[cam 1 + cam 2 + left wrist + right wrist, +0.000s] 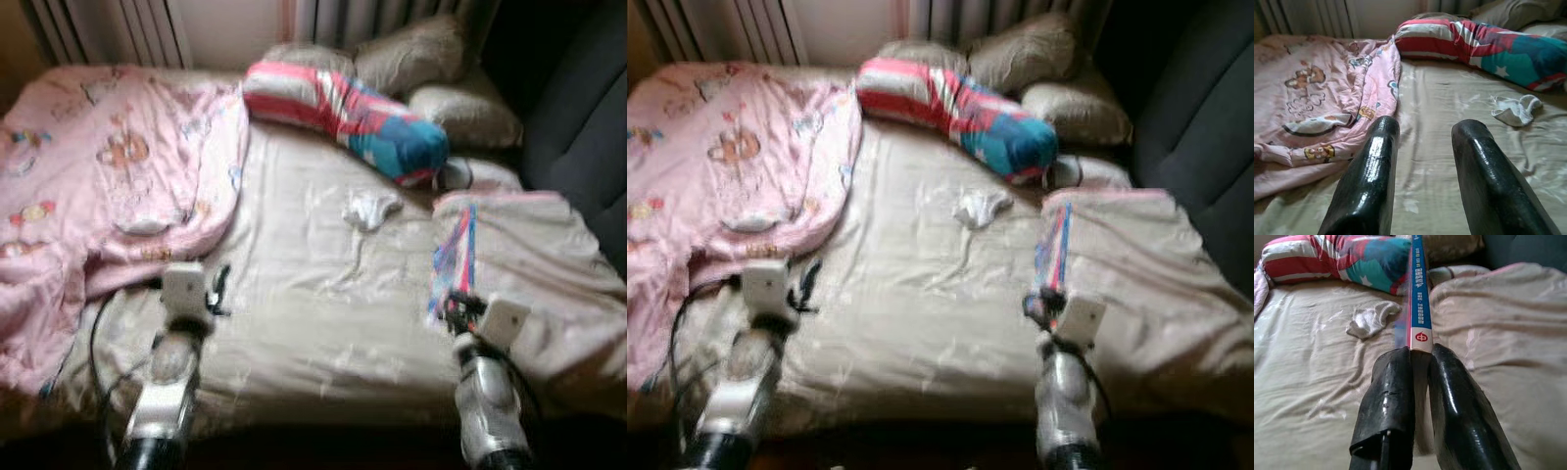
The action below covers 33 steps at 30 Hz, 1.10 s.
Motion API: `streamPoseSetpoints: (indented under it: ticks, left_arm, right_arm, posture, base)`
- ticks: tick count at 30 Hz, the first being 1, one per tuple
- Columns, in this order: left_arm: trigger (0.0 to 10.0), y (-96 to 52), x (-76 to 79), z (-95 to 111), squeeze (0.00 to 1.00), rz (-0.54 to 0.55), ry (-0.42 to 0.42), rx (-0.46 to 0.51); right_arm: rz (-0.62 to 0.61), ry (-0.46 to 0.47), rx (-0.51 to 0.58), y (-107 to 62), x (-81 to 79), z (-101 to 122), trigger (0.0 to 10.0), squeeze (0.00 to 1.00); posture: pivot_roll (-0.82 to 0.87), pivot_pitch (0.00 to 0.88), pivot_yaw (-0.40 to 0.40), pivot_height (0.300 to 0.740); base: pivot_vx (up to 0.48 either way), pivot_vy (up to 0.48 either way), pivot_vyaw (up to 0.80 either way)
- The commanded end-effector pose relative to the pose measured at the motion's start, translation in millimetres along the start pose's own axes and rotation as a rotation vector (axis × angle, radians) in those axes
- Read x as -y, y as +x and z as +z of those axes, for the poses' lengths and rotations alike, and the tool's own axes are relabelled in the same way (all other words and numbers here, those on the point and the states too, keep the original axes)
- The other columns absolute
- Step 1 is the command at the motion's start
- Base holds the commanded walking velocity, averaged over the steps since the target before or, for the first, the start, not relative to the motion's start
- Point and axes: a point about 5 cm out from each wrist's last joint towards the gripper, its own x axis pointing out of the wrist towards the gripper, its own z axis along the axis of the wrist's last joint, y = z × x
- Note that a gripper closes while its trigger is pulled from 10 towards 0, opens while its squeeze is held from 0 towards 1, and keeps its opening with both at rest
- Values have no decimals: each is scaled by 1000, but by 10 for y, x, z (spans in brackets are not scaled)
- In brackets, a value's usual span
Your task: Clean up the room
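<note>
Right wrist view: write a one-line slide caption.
Right gripper pinches a thin book above the beige bed sheet.

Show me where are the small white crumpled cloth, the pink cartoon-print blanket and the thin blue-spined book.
small white crumpled cloth [369, 209], left eye view, its middle
pink cartoon-print blanket [108, 166], left eye view, printed top
thin blue-spined book [1420, 303], right wrist view, its spine

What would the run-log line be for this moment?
right gripper: shut on thin book above beige bed sheet | left gripper: open, empty, beside pink blanket | white sock: mid-bed, untouched
</note>
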Motion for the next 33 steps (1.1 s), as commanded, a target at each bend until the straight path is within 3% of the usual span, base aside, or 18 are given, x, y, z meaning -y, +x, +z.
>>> streamPoseSetpoints:
  ticks: [1, 23, 28, 33]
  left_arm:
    - [10000, -9, 40, -16, 0, -12, -3, -9]
    - [10000, -17, 64, -39, 0, -20, 0, -24]
    - [10000, -21, 55, -39, 0, -26, -1, -22]
    - [10000, -17, 52, -38, 0, -28, 1, -21]
  right_arm:
    - [17, -20, 43, 36, -7, 95, 10000, 0]
    - [23, -50, 37, 38, -22, 85, 10000, 0]
    - [-7, -34, 27, 52, 6, 85, 10000, 0]
    - [-6, -29, 28, 59, -9, 90, 10000, 0]
  posture:
    - [13, 131, -59, 740]
    - [10, 119, -56, 740]
    - [13, 112, -55, 740]
    - [12, 104, -53, 740]
  base:
    - [0, 0, 0]
    - [0, 0, 0]
    - [260, 0, 0]
    - [281, 0, -725]
